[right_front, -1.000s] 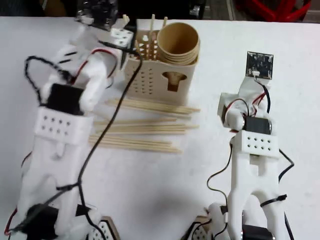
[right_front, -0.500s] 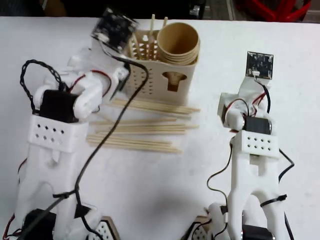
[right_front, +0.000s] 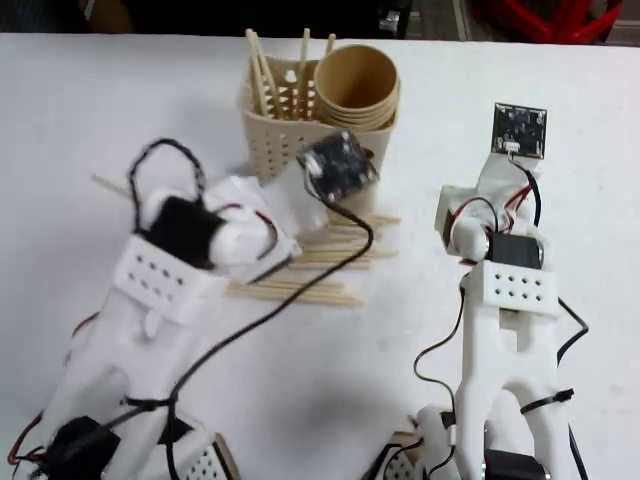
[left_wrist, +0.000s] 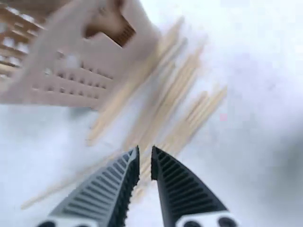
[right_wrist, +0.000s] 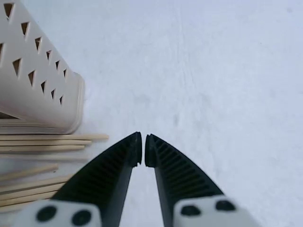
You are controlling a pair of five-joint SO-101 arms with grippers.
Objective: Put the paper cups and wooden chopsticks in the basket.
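Left gripper (left_wrist: 145,152): fingers drawn almost together, a thin slit left between the tips; nothing is held; it is poised over the loose wooden chopsticks (left_wrist: 175,109) on the table (right_front: 560,120); contact with them cannot be told

Right gripper (right_wrist: 143,144): tips brought together, nothing clamped; it is held above bare table, beside the basket (right_front: 290,140) corner and just past the ends of the loose sticks; nothing is touched

Task items: paper cups (right_front: 357,85) are nested as one stack in the right part of the basket; several upright chopsticks (right_front: 262,75) are stood in its left part; the loose sticks are laid roughly parallel on the table in front of the basket, partly covered by the left arm in the high view; one stray chopstick (right_front: 108,186) is seen well apart, to the left of that arm

Edges and room: the basket is set near the far table edge; open surface is noted to the right of the basket, around the right gripper, and in the near middle between the two arms
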